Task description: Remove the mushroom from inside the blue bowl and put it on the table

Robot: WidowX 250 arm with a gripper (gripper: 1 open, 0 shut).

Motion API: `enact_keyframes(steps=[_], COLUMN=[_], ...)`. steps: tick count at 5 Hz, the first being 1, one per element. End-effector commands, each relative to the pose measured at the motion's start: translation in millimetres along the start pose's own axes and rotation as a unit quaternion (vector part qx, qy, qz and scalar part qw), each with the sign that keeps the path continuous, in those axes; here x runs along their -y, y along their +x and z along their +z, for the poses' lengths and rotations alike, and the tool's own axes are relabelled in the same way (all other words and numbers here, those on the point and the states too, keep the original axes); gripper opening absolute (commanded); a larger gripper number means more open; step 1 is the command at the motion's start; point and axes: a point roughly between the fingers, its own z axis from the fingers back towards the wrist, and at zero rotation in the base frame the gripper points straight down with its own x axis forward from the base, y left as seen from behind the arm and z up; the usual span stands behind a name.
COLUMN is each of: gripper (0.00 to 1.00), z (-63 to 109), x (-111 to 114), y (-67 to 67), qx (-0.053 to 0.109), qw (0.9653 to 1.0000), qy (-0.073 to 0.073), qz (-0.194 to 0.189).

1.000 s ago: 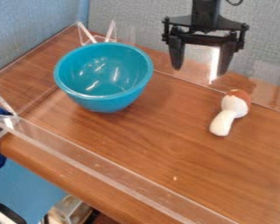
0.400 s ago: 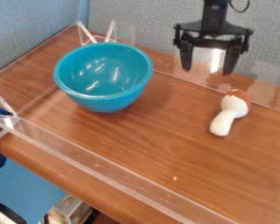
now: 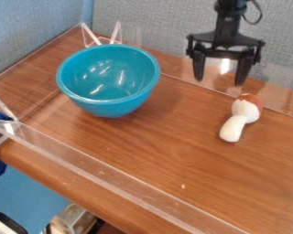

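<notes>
The mushroom (image 3: 240,119) lies on its side on the table (image 3: 149,146) at the right, cream stem toward me, orange-brown cap pointing to the back wall. The blue bowl (image 3: 107,80) stands upright at the back left with nothing visible inside it. My gripper (image 3: 222,67) hangs above the back right of the table, behind and above the mushroom, its black fingers (image 3: 198,66) spread open with nothing between them.
Low clear acrylic walls (image 3: 124,174) run along the table's edges. A blue textured wall (image 3: 39,23) stands behind at the left. A clear triangular bracket (image 3: 103,37) sits in the back corner behind the bowl.
The gripper has drifted to the right and a little away from the bowl, staying open. The mushroom and the bowl have not moved.
</notes>
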Motion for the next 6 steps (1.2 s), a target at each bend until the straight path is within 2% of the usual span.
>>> enact_keyframes(steps=[1, 2, 3, 4, 5, 6], gripper=[1.0, 1.0, 1.0, 1.0, 1.0, 1.0], z=[21.8, 23.6, 24.3, 31.7, 39.7, 39.9], x=[6.6, -3.6, -12.9, -27.0, -23.5, -17.1], y=[6.9, 8.2, 9.1, -2.3, -15.3, -6.1], qx=[0.035, 0.038, 0.04, 0.045, 0.049, 0.049], qw=[0.9993, 0.9977, 0.9934, 0.9884, 0.9855, 0.9892], qy=[-0.015, -0.015, -0.014, -0.017, -0.018, -0.02], qz=[0.001, 0.055, 0.107, 0.144, 0.161, 0.136])
